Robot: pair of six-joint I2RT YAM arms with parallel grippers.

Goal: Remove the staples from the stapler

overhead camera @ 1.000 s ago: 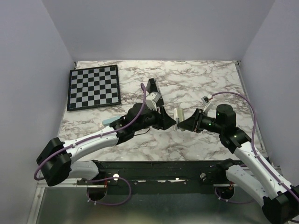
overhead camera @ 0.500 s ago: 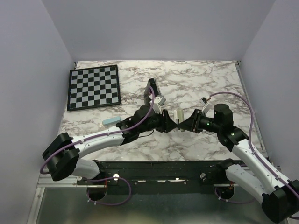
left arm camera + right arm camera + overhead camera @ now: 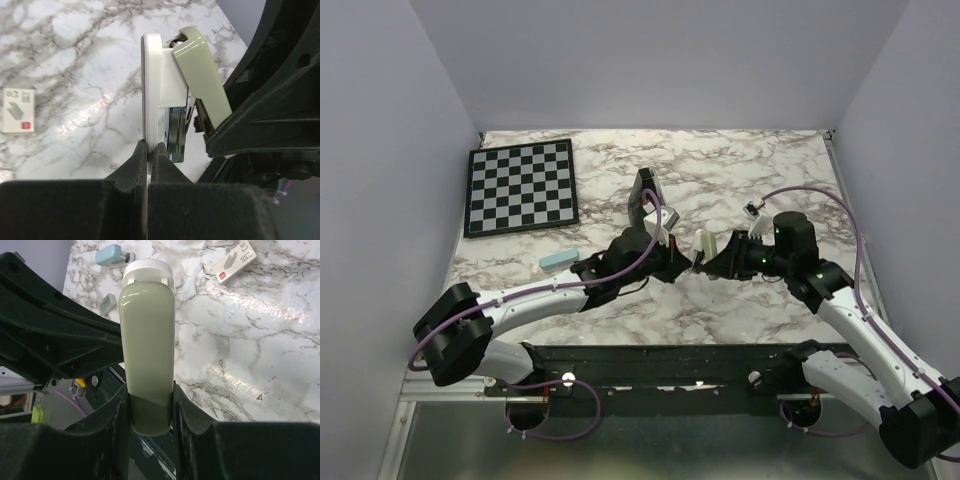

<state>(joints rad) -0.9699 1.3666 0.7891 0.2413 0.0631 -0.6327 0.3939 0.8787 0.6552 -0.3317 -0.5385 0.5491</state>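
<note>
1. The stapler [image 3: 703,245] is held between the two grippers over the near middle of the marble bench [image 3: 770,170]. It is opened at its hinge into a narrow V.
2. The left gripper [image 3: 686,264] is clamped on the stapler's white base. In the left wrist view its fingertips [image 3: 135,160] are seen closed tight on the thin lower edge of that base, which stands upright in the frame.
3. The right gripper [image 3: 710,263] is clamped on the pale green top cover. In the right wrist view the cover is seen gripped at its lower end between the two fingers [image 3: 120,405], with the white base showing just behind its far end.
4. A dark metal magazine [image 3: 176,135] is seen between the white base and the tilted green cover. Whether staples lie in it cannot be told.
5. A small white box with a red mark [image 3: 235,260] is seen lying flat on the bench, well apart from the stapler.
6. A light blue item [image 3: 558,260] is seen on the bench left of the left arm, and a small grey rectangular piece [image 3: 106,304] lies near it.
7. A chessboard [image 3: 520,187] is laid at the far left corner, and a black wedge-shaped item [image 3: 644,183] stands behind the left gripper.
</note>
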